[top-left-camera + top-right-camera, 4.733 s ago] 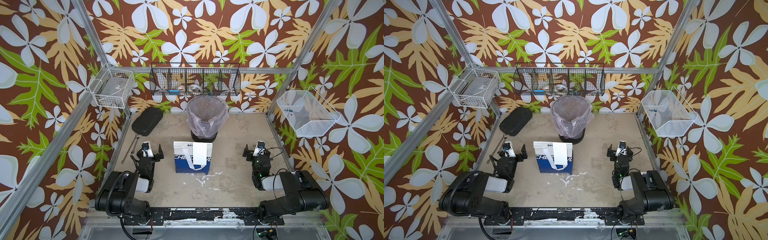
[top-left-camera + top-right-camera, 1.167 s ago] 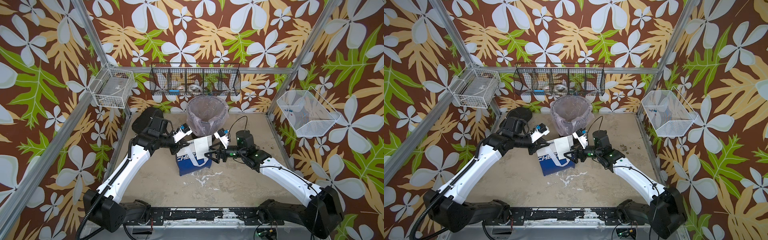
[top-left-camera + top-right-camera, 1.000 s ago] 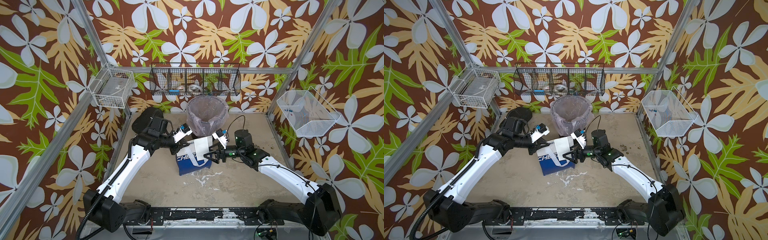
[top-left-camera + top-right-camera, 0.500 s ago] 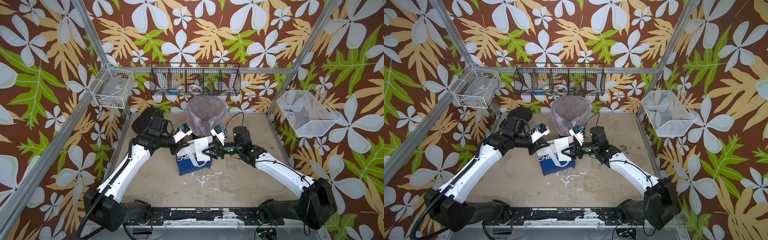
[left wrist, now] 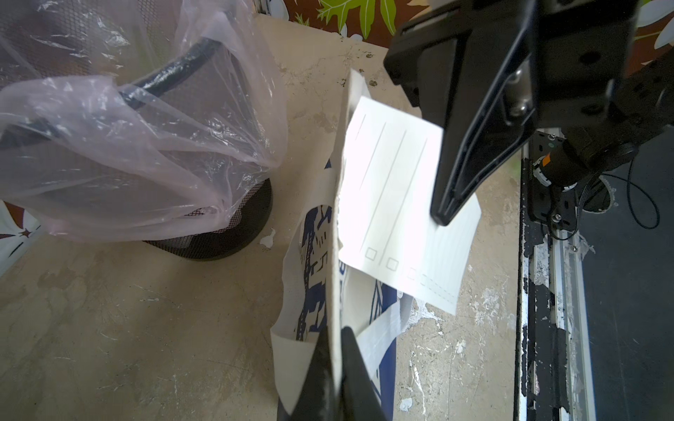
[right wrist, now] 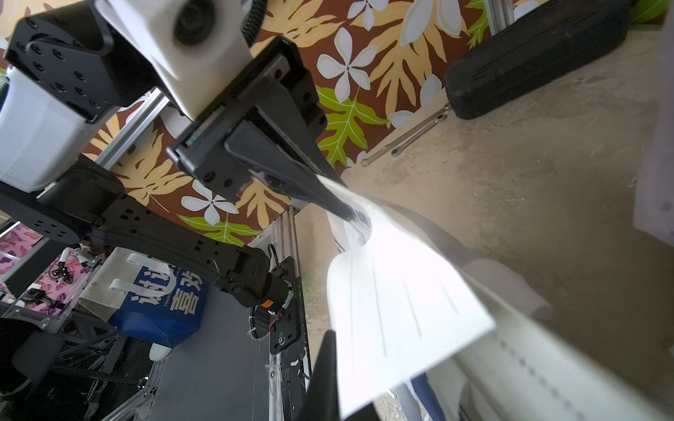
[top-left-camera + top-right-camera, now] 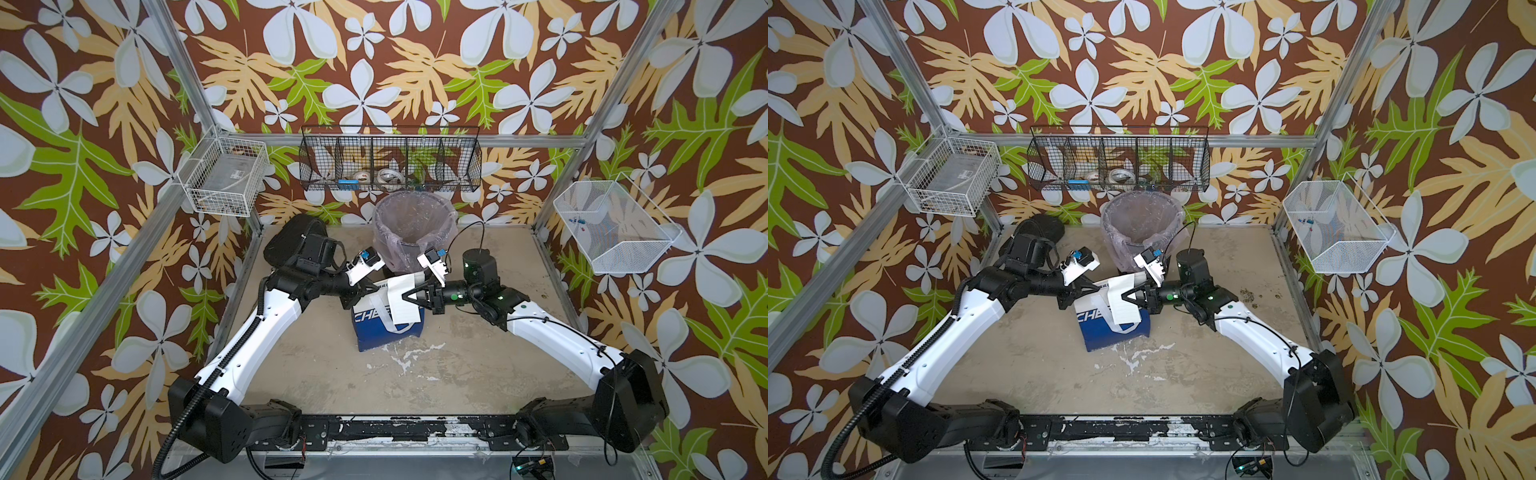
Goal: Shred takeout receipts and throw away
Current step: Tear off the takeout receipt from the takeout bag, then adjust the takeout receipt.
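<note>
1. Both top views: takeout receipt [image 7: 409, 311] hangs over the front of the tote bag [image 7: 374, 336], near the bin [image 7: 392, 249]. Right end effector [image 7: 404, 296] is pinched shut on it.
2. Left wrist: left end effector [image 5: 337, 368] clamps the tote bag rim. I'd pull apart slowly so the paper tears, not slips.
3. Right wrist: glare hides the print, grip depth unclear.

White grey-lined receipt [image 7: 406, 312], blue-and-white bag [image 7: 374, 337], pink translucent liner [image 7: 384, 243], brown floral walls [image 7: 374, 62]
</note>
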